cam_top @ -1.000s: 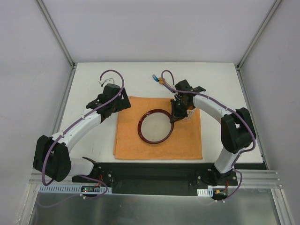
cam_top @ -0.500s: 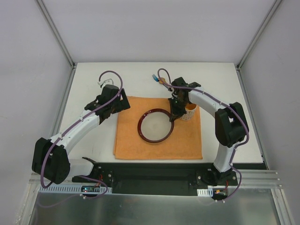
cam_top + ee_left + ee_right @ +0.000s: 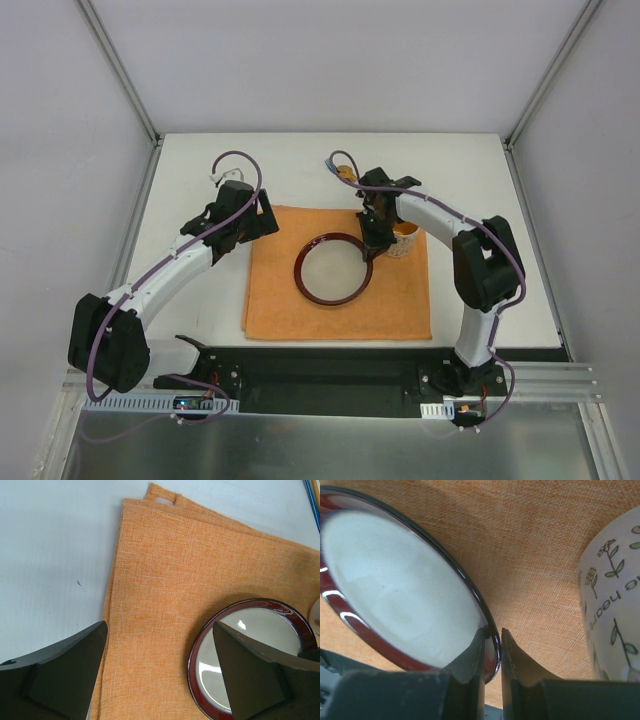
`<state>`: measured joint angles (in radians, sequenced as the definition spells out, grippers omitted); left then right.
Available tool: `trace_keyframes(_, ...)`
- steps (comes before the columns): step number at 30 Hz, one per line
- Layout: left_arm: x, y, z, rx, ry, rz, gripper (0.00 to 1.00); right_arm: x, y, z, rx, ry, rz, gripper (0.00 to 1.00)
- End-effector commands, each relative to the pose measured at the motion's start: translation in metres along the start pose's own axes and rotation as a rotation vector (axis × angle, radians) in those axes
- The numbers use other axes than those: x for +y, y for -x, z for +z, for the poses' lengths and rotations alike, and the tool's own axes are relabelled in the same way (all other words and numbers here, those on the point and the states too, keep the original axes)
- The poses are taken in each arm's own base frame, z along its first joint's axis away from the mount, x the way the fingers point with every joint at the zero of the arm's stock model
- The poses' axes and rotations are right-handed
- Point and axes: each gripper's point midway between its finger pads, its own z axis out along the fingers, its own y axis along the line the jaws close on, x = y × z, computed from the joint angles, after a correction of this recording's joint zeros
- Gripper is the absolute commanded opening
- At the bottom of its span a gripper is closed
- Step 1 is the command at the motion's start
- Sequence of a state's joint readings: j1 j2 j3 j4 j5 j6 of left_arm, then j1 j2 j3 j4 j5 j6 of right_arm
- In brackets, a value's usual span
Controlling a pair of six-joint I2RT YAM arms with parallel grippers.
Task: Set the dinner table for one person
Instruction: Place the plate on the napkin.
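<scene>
On the placemat point(image 3: 340, 310), right gripper point(image 3: 493, 630) tight on plate point(image 3: 395, 590) rim, mug point(image 3: 615, 590) cropped; left gripper point(image 3: 159, 625) apart.

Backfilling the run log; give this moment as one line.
left gripper: open, empty, above far-left part of placemat | right gripper: closed on plate rim | mug: upright on placemat, right of plate

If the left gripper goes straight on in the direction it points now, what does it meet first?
Most likely the orange placemat: the open left gripper points down at bare cloth between its fingers, with the plate off to one side. How far below the cloth lies is unclear.
</scene>
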<state>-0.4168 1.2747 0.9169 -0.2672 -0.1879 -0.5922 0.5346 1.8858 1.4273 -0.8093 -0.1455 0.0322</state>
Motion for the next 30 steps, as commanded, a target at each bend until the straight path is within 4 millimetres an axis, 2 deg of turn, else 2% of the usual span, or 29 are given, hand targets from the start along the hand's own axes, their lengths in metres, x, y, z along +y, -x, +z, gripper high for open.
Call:
trace_keyframes(1,-0.001,0.0,-0.001,0.003,-0.016,-0.031,0.87,-0.04,-0.011,0.004,0.043,-0.234,-0.036,0.15)
trace_keyframes(5,-0.004,-0.003,0.0,0.021,-0.028,-0.035,0.87,-0.04,-0.011,0.001,0.047,-0.244,-0.075,0.25)
trace_keyframes(10,-0.006,-0.012,0.003,0.057,-0.045,-0.038,0.86,-0.04,-0.013,0.0,0.046,-0.252,-0.08,0.31)
trace_keyframes(14,-0.007,-0.011,0.002,0.056,-0.049,-0.039,0.86,-0.04,-0.015,-0.001,0.039,-0.259,-0.082,0.43)
trace_keyframes(17,-0.008,-0.013,0.002,0.061,-0.056,-0.039,0.86,-0.039,-0.015,-0.004,0.029,-0.26,-0.081,0.48)
trace_keyframes(23,-0.01,-0.011,0.002,0.062,-0.063,-0.031,0.86,-0.03,-0.005,-0.014,-0.008,-0.242,-0.078,0.49)
trace_keyframes(30,-0.01,-0.01,0.002,0.057,-0.062,-0.024,0.86,-0.022,-0.004,-0.012,-0.004,-0.234,-0.093,0.48)
